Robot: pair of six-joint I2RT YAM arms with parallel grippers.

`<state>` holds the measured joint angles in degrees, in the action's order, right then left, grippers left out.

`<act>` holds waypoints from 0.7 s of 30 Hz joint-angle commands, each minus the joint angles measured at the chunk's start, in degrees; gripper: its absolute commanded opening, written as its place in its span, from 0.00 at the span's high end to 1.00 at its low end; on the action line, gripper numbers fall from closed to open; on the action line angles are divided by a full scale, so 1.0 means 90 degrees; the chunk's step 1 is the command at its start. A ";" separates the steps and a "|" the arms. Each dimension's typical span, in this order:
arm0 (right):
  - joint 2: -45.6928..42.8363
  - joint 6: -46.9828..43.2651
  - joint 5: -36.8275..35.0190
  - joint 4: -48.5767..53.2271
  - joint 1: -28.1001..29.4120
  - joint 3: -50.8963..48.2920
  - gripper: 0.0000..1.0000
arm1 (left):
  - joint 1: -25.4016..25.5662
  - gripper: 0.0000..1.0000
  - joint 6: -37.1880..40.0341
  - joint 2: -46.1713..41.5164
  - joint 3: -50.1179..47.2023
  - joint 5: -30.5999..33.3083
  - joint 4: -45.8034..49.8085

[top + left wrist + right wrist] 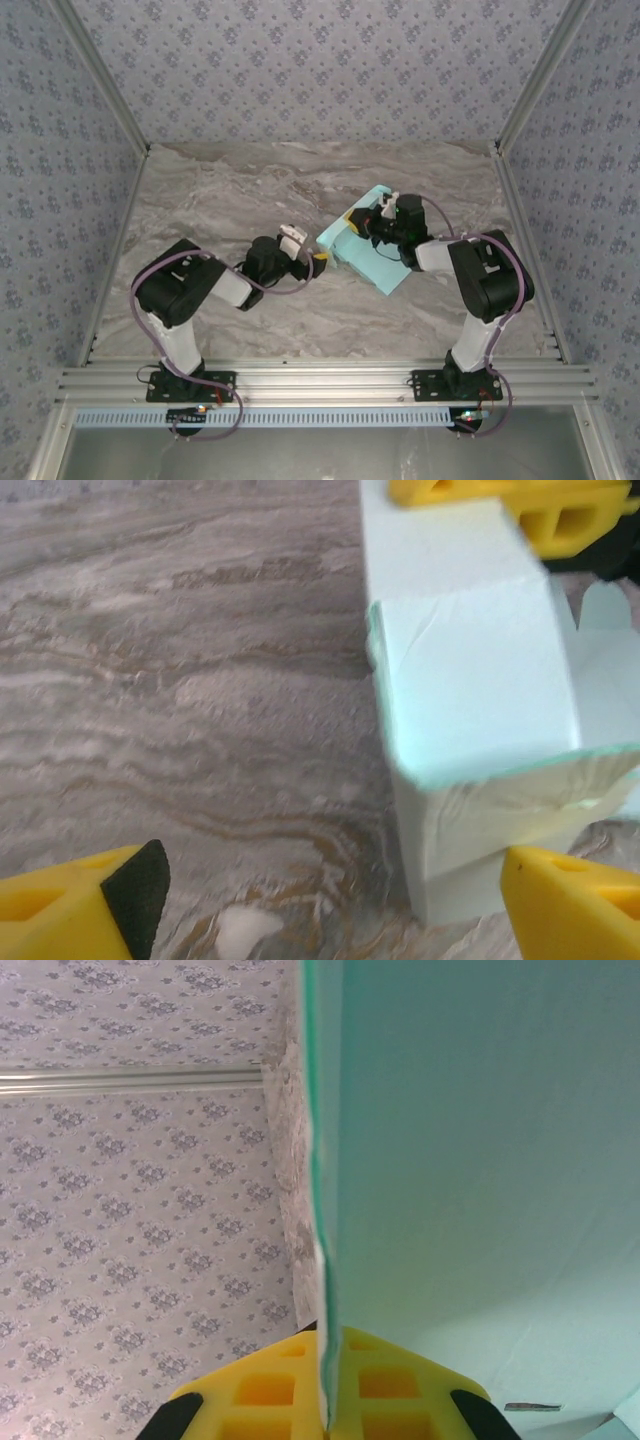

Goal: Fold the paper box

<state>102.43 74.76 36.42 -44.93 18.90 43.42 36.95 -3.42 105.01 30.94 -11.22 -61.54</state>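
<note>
My left tool (316, 258) hangs low over the bench (230, 190), its fingers (90, 900) wide apart and gripping nothing, with a corner of the paper box (368, 266) sitting between them. The box is right of centre on the bench. Some walls are already raised into a rough body, but one end looks open with a flap loose, so I judge the fold about half made — closing flaps and tucks are left to do. My right tool (378, 222) is clamped on a thin card edge of the box — holding it steady, I'd say
</note>
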 commanded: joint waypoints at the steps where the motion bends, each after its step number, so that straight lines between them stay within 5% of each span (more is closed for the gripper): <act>1: 0.0084 0.0022 0.0152 -0.0333 0.0046 -0.0117 0.96 | 0.0091 0.20 -0.0002 0.0114 0.0332 -0.0046 -0.0721; 6: 0.0134 0.0151 0.0064 -0.0615 0.0120 -0.0261 0.96 | 0.0139 0.38 -0.0209 0.0223 0.0623 -0.0037 -0.0562; 14: 0.0230 0.0360 -0.0182 -0.0945 0.0303 -0.0420 0.98 | 0.0436 0.45 -0.0175 0.0310 0.0679 -0.0043 -0.0692; 17: 0.0204 0.0458 -0.0377 -0.1057 0.0370 -0.0512 0.99 | 0.0474 0.56 -0.0107 0.0385 0.0846 0.0115 -0.0218; 21: 0.0161 0.0554 -0.0729 -0.1199 0.0473 -0.0617 1.00 | 0.0561 0.51 -0.0283 0.0477 0.0753 0.0418 -0.0552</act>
<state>103.28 79.13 32.23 -54.74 22.09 38.79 41.30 -5.21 107.96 36.84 -9.39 -63.22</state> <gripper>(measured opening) 0.056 0.475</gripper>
